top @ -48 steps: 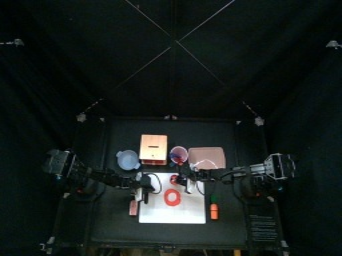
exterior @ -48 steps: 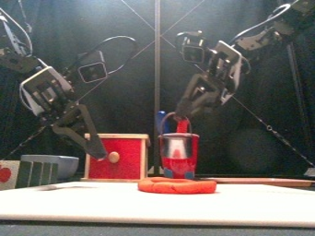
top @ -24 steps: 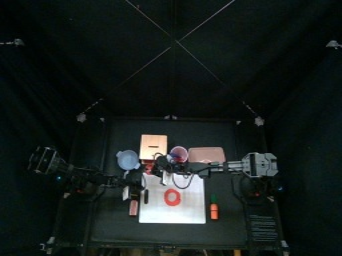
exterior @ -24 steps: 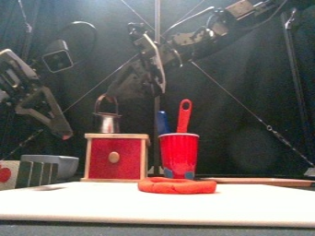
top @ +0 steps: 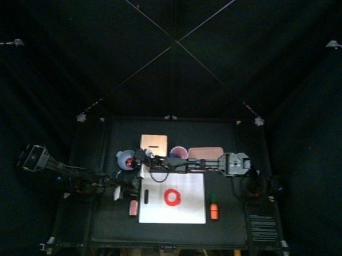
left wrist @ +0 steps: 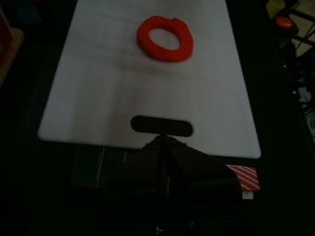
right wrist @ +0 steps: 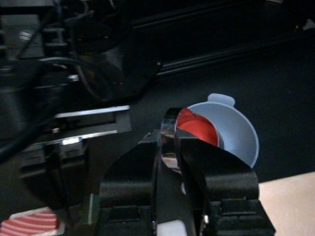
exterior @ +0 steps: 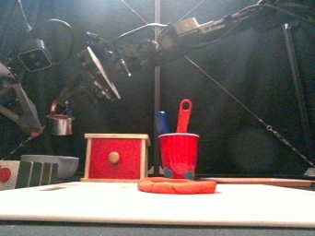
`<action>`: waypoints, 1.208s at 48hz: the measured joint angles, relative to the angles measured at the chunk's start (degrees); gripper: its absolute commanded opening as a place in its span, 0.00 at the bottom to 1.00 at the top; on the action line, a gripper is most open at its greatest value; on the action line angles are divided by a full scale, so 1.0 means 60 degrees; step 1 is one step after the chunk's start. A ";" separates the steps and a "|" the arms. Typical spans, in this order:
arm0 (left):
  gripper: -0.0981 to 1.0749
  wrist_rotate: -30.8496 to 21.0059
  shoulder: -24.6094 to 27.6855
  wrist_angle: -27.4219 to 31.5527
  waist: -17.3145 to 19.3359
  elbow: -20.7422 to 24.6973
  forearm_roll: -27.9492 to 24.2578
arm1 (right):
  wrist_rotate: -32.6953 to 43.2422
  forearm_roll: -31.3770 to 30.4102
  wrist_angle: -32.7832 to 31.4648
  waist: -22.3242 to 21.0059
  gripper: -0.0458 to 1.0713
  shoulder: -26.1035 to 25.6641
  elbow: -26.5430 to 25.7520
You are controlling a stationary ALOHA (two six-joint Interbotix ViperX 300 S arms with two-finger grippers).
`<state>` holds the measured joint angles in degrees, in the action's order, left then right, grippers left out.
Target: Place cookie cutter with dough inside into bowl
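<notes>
While parked at the far left, out of the work: the left hand [left wrist: 164, 155], hung above one end of the white mat [left wrist: 147, 88], grip empty, whether open or shut impossible to tell from any view. Ahead of that hand, toward the mat's other end, the dough [left wrist: 167, 39], a flat red patch with a hole punched through its middle. Next along, the right hand [right wrist: 172, 155], reached across the middle and raised high, clamped narrow on the metal cookie cutter [right wrist: 170, 138]. Just beyond and below its fingertips, the pale blue bowl [right wrist: 240, 138], with red showing past the cutter's rim. Probably the cut piece lodged inside the ring, though hard to say whether in the ring or already down in the bowl. Judged as the carry nearly over and the drop about to start. Calls next for lowering straight down until well within the bowl's wall, then spreading the grip and lifting away without tipping the bowl.
</notes>
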<state>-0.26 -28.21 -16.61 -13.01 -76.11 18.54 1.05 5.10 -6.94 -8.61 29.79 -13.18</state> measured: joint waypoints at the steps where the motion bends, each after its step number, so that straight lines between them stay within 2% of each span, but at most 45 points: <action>1: 0.50 0.0000 -0.0029 0.0015 -0.0015 0.0000 -0.0015 | 0.0000 -0.0015 -0.0088 -0.0015 0.51 0.0088 -0.0132; 12: 0.50 -0.0015 -0.0117 0.0044 -0.0015 0.0000 0.0000 | 0.0015 -0.0176 -0.0674 -0.0264 0.51 0.0732 -0.0937; 29: 0.50 0.0029 -0.0117 0.0044 0.0015 0.0000 0.0000 | 0.0015 -0.0103 -0.0615 -0.0439 0.53 0.1172 -0.1069; 46: 0.50 0.0059 -0.0117 0.0044 0.0059 0.0000 -0.0015 | 0.0029 0.0088 -0.0410 -0.0439 0.74 0.1230 -0.1128; 53: 0.50 0.0059 -0.0117 0.0044 0.0088 0.0000 0.0000 | 0.0015 0.0044 -0.0513 -0.0454 0.76 0.1230 -0.1113; 58: 0.50 0.0044 -0.0117 0.0044 0.0132 0.0000 0.0000 | -0.0015 -0.0073 -0.0835 -0.0454 0.76 0.1069 -0.0791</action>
<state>0.00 -28.92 -16.35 -12.22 -76.11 18.54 0.97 4.66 -11.95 -11.34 36.21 -17.93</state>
